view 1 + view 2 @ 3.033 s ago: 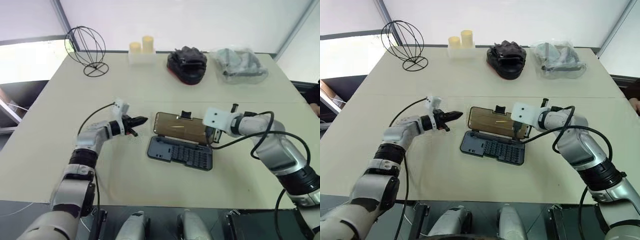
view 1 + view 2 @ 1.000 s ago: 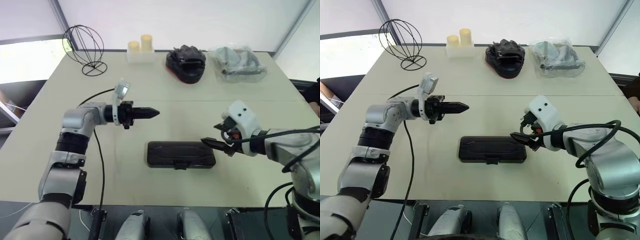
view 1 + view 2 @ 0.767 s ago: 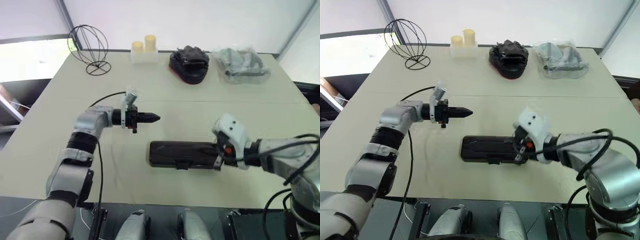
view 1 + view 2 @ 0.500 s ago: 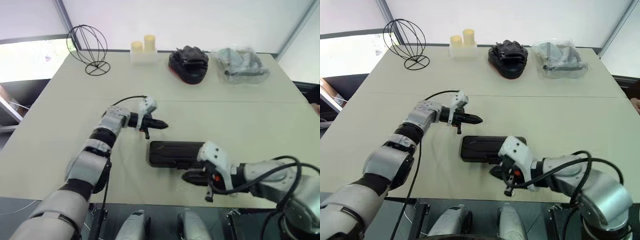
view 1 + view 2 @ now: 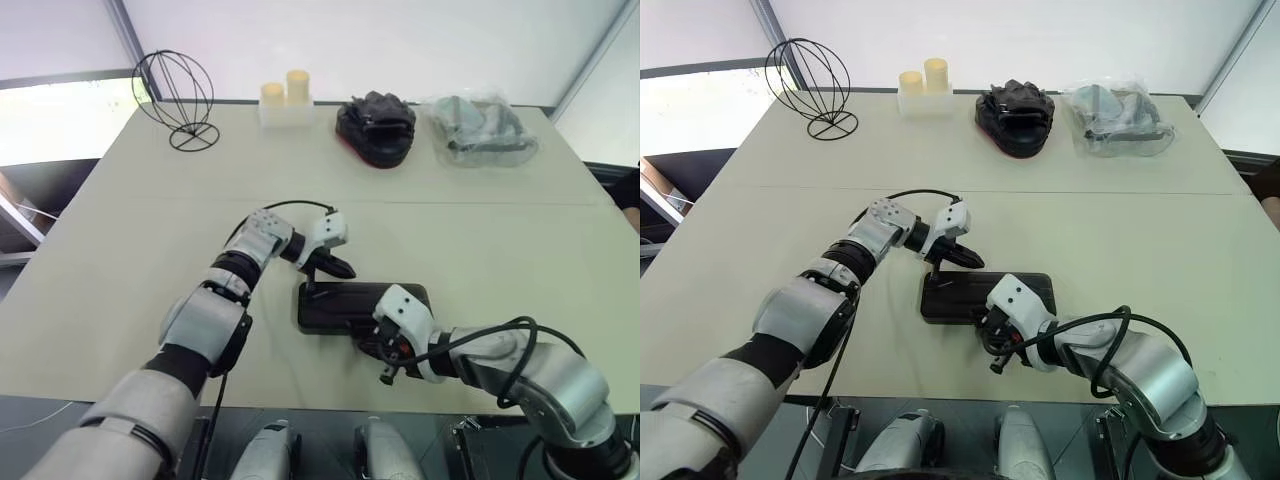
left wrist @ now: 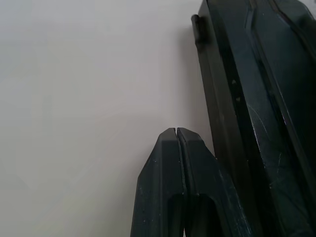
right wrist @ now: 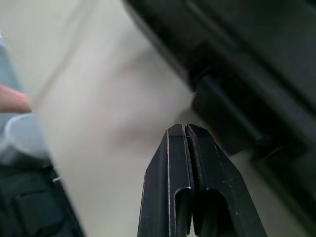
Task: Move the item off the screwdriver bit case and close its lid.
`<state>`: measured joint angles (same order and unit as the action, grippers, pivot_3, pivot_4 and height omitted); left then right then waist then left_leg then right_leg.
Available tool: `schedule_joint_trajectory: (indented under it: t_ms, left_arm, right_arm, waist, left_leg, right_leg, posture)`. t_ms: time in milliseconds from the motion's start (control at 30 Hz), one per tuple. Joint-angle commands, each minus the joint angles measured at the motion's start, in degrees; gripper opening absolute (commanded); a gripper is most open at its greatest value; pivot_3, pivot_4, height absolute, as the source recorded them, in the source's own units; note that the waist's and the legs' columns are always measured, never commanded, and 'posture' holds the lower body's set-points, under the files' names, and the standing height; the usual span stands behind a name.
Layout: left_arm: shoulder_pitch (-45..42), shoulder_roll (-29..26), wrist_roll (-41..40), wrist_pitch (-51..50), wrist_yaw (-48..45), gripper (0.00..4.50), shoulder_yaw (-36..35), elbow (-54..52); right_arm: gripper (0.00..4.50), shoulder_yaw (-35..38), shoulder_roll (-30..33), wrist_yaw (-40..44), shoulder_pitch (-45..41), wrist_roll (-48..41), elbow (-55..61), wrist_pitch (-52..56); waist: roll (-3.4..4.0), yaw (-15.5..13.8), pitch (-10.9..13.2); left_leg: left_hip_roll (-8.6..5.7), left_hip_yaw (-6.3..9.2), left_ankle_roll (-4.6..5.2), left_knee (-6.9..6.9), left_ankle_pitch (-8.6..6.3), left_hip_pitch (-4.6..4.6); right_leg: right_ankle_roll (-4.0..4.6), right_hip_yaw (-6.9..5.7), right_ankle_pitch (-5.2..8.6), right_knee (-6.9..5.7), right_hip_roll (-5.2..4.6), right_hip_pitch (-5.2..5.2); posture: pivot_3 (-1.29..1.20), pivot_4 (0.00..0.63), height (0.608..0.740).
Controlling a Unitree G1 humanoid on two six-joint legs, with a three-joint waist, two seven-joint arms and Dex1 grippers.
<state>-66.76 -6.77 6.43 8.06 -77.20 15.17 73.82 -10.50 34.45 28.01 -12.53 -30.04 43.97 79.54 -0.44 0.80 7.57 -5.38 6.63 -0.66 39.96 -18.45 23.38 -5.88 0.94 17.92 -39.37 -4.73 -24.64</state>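
The flat rectangular dark grey plastic screwdriver bit case (image 5: 362, 306) lay near the front middle of the wide beige table (image 5: 120, 250), with its smoky brown translucent lid (image 5: 985, 292) down flat on the base and nothing resting on top. The left gripper (image 5: 338, 268) had its two black fingers pressed together, holding nothing, with the tips just beside the case's far left corner. The right gripper (image 5: 992, 346) was likewise pinched tight and empty, low at the case's near edge. In the right wrist view the fingers (image 7: 183, 163) met just short of the dark case wall. Along the table's far edge stood a black wire globe (image 5: 176, 98), two pale yellow candles (image 5: 285, 90), a lumpy black object with a red base (image 5: 377, 128) and a clear plastic bag (image 5: 480, 130), all well apart from the case
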Motion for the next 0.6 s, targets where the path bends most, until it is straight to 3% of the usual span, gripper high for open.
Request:
schedule_joint_trajectory:
  t_ms: [33,300,600]
  left_arm:
    - [-0.60,1.01,2.99,3.46,0.82,0.00,1.52,-0.50]
    - [3.22,2.32,7.43,8.70,-1.50,0.00,5.02,-1.44]
    - [5.46,2.73,7.07,7.97,-5.24,0.00,4.71,-2.82]
  right_arm:
    - [0.06,-2.13,1.06,-0.53,-1.19,1.38,-1.36,-3.10]
    - [0.06,-6.07,1.61,-1.92,-2.05,3.72,-4.92,-6.41]
    - [0.06,-7.63,5.18,-1.47,-3.11,7.25,-11.51,-11.88]
  waist:
    - [0.00,0.05,0.00]
    - [-0.17,0.12,-0.15]
    - [-0.48,0.27,-0.43]
  left_leg:
    - [0.00,0.00,0.00,0.00,0.00,0.00]
    - [0.01,0.01,0.00,-0.02,0.00,-0.08]
    - [0.05,-0.01,0.01,-0.40,-0.01,-0.70]
  right_leg:
    - [0.00,0.00,0.00,0.00,0.00,0.00]
    - [0.00,0.00,0.00,0.00,0.01,0.08]
    - [0.00,0.02,0.00,0.03,0.04,0.48]
  posture:
    - [0.00,0.150,0.740]
    - [0.00,0.150,0.740]
    - [0.00,0.150,0.740]
